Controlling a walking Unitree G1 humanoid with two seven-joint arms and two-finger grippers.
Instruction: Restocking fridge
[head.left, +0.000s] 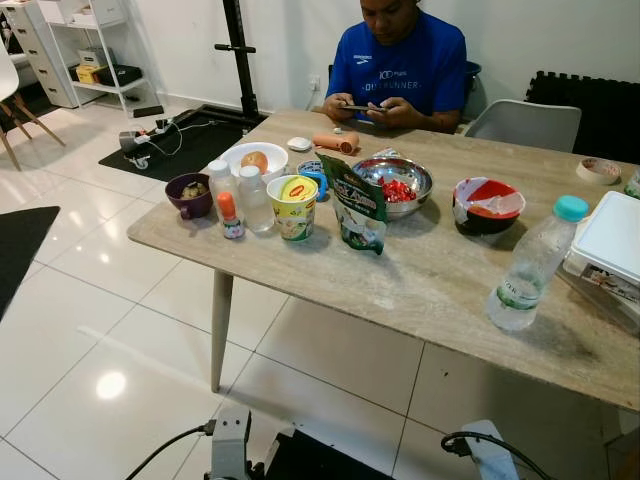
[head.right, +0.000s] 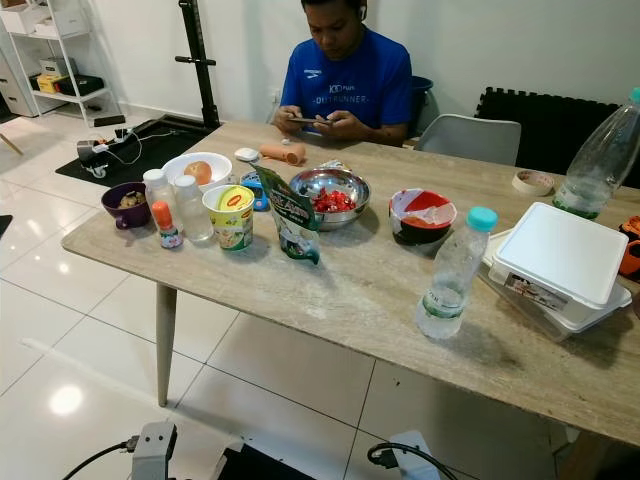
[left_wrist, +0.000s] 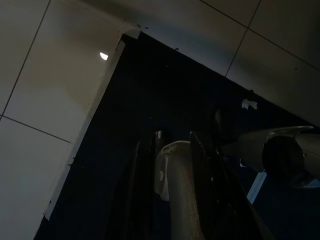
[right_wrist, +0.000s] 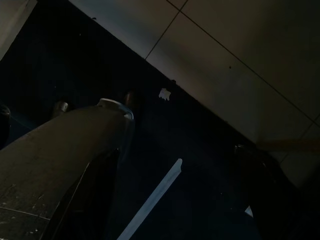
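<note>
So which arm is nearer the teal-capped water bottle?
Right, probably. The right arm hangs low in front of the table, almost in line with the teal-capped water bottle; the left arm hangs equally low, well off to its left.

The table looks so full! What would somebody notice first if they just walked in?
Probably the wooden table crowded with food: a yellow cup of noodles and a green pouch stand near its left end, with a steel bowl of red bits just behind. A clear bottle with a teal cap stands alone nearer the right, and a person in a blue shirt sits at the far side with a phone.
</note>
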